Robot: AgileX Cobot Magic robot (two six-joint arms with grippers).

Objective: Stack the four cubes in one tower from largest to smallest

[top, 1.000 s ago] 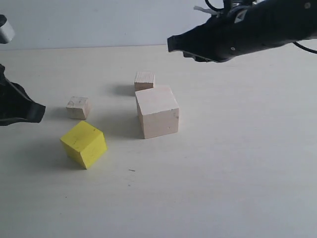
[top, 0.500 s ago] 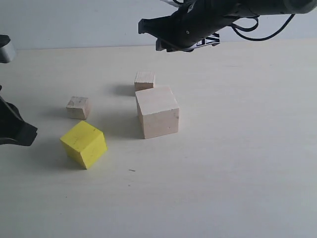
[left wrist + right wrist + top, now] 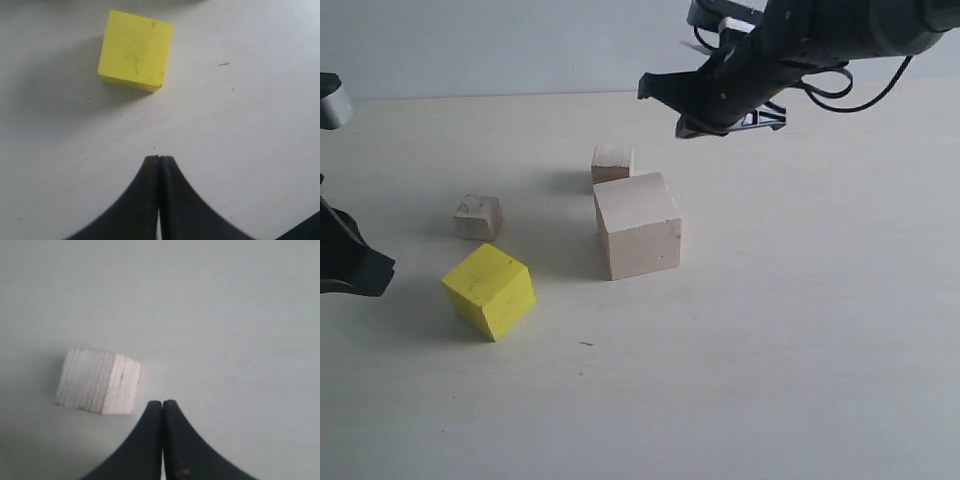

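The large pale wooden cube stands mid-table. Just behind it is a small pale cube; the other small pale cube lies to the left. The yellow cube sits front left, turned corner-on. All four rest singly on the table. My right gripper hovers shut above the back of the table, right of the rear small cube; its wrist view shows one small pale cube beside the shut tips. My left gripper is shut at the left edge, with the yellow cube ahead of its tips.
The pale tabletop stretches bare to the right and front of the cubes. A light wall runs along the back edge. A grey part of the left arm shows at the far left.
The right arm swung left and up, then came back right and lower. The left gripper drew back left and down, then held still. The cubes have not moved.
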